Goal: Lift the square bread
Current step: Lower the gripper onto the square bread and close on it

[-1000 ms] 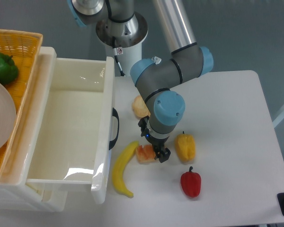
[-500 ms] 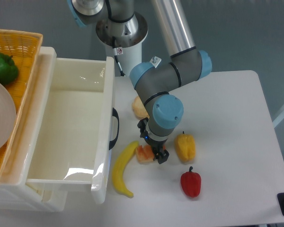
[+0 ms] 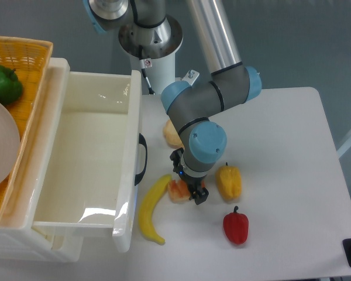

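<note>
The square bread (image 3: 177,190) is a small orange-red slice lying flat on the white table between the banana and the yellow pepper. My gripper (image 3: 190,190) is down over its right half, with one dark fingertip (image 3: 199,198) showing at the bread's right edge. The other finger shows left of the wrist, so the jaws are seen to be wide open. A little orange shows to the right of the finger. The bread appears to rest on the table.
A banana (image 3: 150,208) lies just left of the bread, a yellow pepper (image 3: 229,182) right of it, a red pepper (image 3: 236,226) in front. A pale bun (image 3: 172,133) sits behind the arm. The white bin (image 3: 126,175) and its dark handle (image 3: 143,159) stand left, with a wicker basket (image 3: 23,52) and green pepper (image 3: 3,83) beyond.
The gripper has settled lower onto the bread. The bread stays in about the same place.
</note>
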